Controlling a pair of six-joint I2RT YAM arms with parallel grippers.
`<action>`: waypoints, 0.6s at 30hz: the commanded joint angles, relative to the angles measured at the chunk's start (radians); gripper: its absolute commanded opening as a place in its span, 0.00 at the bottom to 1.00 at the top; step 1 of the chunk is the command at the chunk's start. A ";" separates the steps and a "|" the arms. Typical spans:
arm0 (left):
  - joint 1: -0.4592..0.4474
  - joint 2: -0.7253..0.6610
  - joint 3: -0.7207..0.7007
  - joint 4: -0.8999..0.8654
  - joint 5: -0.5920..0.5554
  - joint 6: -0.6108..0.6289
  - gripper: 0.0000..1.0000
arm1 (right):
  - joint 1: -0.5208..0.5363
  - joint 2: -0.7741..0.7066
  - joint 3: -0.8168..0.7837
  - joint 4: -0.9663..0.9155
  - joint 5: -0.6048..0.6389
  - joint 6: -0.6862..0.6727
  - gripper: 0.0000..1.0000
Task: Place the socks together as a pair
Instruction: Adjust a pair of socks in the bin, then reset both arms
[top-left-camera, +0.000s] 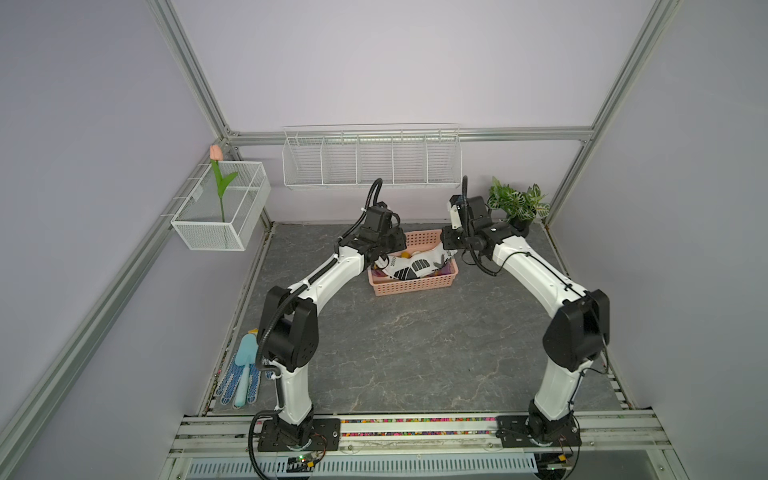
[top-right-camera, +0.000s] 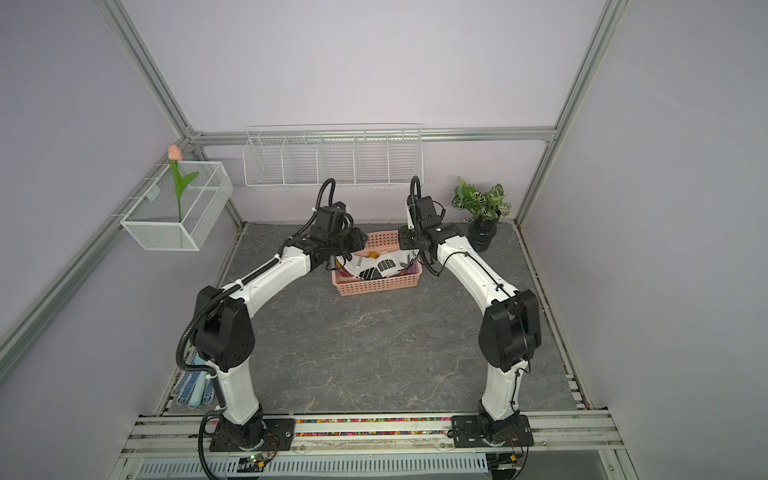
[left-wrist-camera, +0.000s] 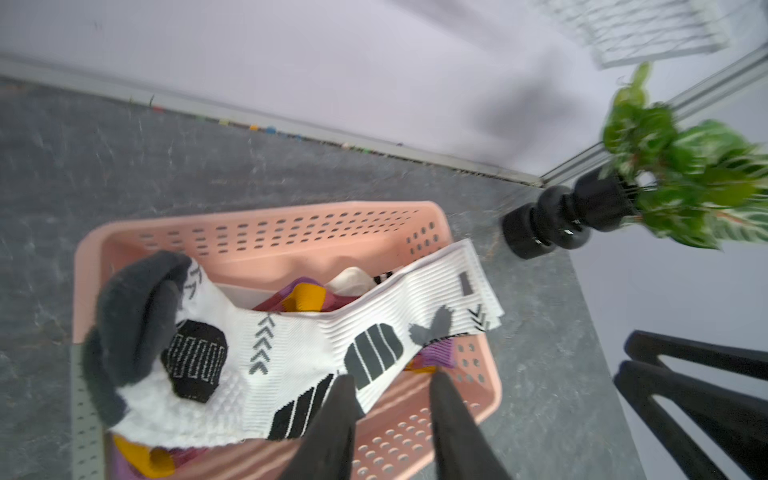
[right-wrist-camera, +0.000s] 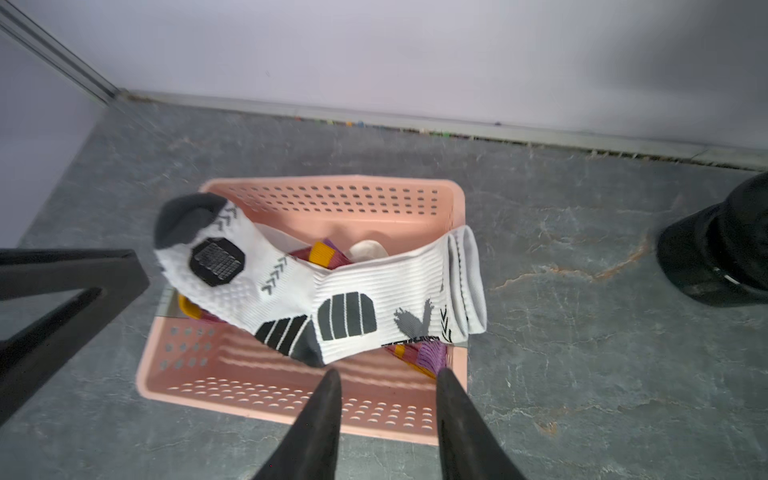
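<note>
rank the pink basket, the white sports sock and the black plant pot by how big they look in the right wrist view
1. pink basket
2. white sports sock
3. black plant pot, cut off by the frame edge, so its rank is unsure

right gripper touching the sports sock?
No. In the right wrist view the right gripper stands open, one fingertip right at the edge of the sports sock; but the sock is well below it.
</note>
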 joint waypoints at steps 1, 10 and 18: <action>0.003 -0.140 -0.095 0.004 -0.006 0.002 0.50 | -0.002 -0.169 -0.172 0.083 0.031 0.013 0.46; 0.003 -0.678 -0.535 0.107 -0.328 0.112 1.00 | -0.010 -0.756 -0.694 0.290 0.328 -0.008 0.95; 0.015 -0.967 -0.971 0.315 -0.840 0.216 1.00 | -0.010 -1.080 -1.188 0.793 0.566 -0.234 0.89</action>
